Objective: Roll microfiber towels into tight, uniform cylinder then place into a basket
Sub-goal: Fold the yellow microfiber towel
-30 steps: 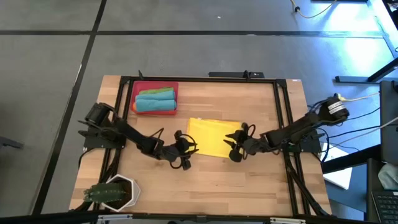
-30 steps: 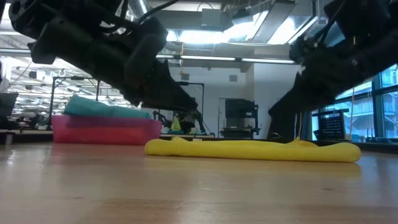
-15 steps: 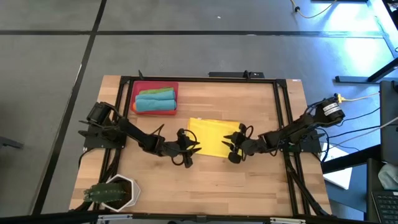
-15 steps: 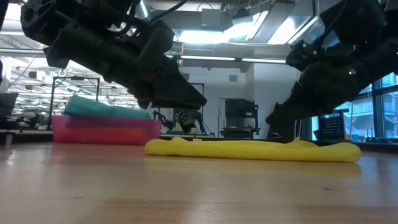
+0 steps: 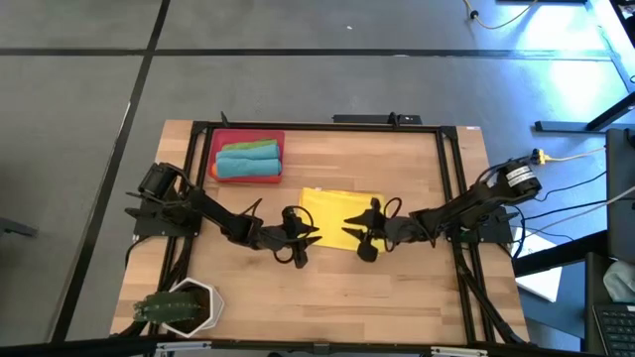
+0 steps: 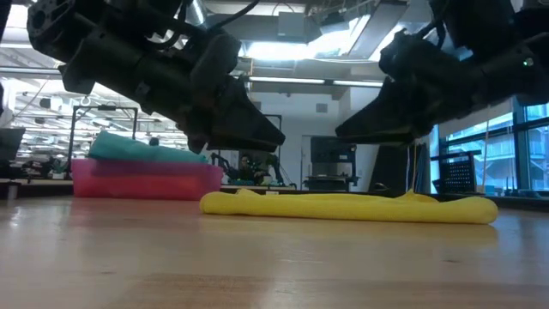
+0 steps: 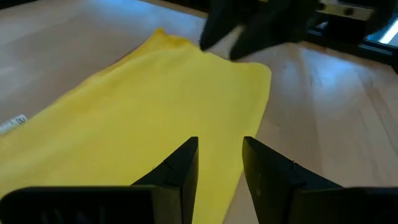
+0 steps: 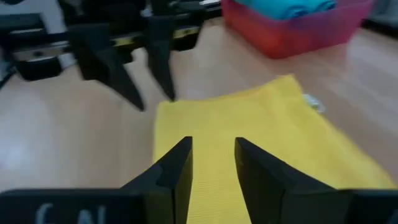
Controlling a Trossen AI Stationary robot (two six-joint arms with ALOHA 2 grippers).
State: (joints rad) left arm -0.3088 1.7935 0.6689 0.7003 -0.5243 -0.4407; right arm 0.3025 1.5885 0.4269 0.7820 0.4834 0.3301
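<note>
A yellow microfiber towel (image 5: 335,210) lies flat on the wooden table, near its middle. My left gripper (image 5: 316,236) hovers at the towel's near left corner; its open fingers (image 7: 221,158) stand over the towel's edge (image 7: 249,143). My right gripper (image 5: 349,228) hovers over the towel's near right part, its fingers (image 8: 213,158) open with only a narrow gap. In the low view both grippers (image 6: 276,142) (image 6: 341,136) hang clear above the towel (image 6: 343,206). The red basket (image 5: 224,140) at the far left holds rolled teal, green and orange towels (image 5: 247,159).
A white hexagonal pot with a plant (image 5: 184,305) stands at the table's near left corner. A black frame (image 5: 317,126) runs along the table's far and side edges. Bare wood lies near the front edge (image 5: 337,297).
My right gripper has moved toward the table's left, out over the yellow towel, and its fingers have tipped up closer to level. My left gripper has rolled a little where it hangs. The towel has not moved.
</note>
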